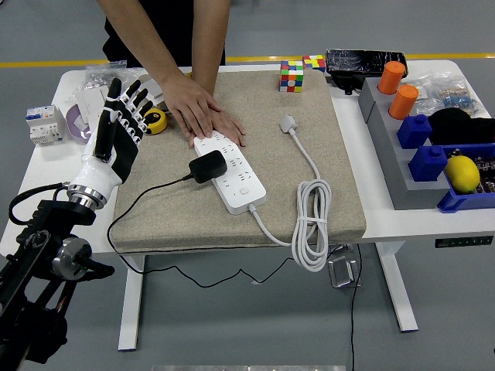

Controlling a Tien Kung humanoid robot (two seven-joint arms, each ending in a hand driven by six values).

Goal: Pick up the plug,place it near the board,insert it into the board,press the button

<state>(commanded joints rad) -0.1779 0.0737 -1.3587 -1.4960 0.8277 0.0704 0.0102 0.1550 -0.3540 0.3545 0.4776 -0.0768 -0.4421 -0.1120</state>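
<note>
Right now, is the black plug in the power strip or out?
In: the black plug sits on the white power strip, with the left hand clear.

A robotics lab or test workshop — a white height-adjustable surface (46, 185) on a grey floor with a yellow line (54, 63), blue parts bins (429, 166) at one end, loose sockets and a breaker (42, 124) at the other — and a black-and-white robot hand (117, 127).

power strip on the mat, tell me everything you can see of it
The power strip is a long white plastic bar lying flat and diagonal on the beige mat. A black plug sits in it mid-length. A person's hands press its far end. Its white cable leaves the near end, coiled at the mat's edge.
</note>
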